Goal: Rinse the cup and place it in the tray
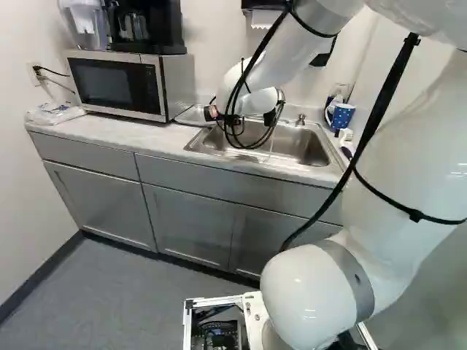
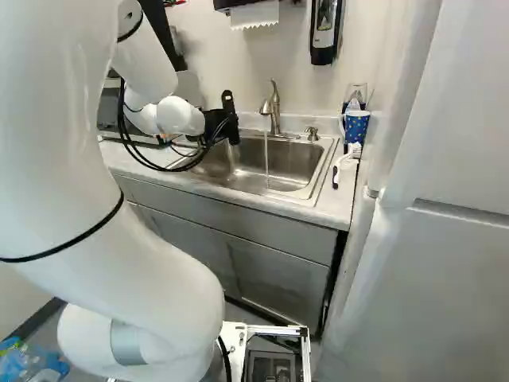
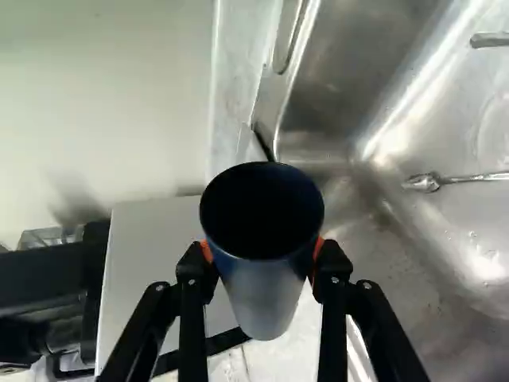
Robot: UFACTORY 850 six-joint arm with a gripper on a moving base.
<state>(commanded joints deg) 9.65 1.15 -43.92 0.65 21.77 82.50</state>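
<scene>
I have the cup point(image 3: 266, 298) in my pincer point(image 3: 262, 251): the two fingers stand apart by only the width of the cup, and both orange pads press on its sides. Its dark mouth is turned toward my wrist. The cup is at the left end of the sink point(image 2: 290, 165), near its rim, with the microwave point(image 1: 113, 85) farther to the left.

The tap point(image 2: 275, 108) stands at the far side of the sink, and a thin stream point(image 2: 267, 159) falls from it into the basin, to the right of my pincer. So I judge that the step in hand is bringing the cup to the tray. I cannot tell if the cup is wet inside.

The next move, in my opinion, is to lower the cup at the left, toward the tray. I should keep it clear of the tap, because a knock could turn it in my pads; wet walls may also slip.

A shiny thing point(image 1: 193, 115) between microwave and sink could be the tray, but I am not certain.
</scene>
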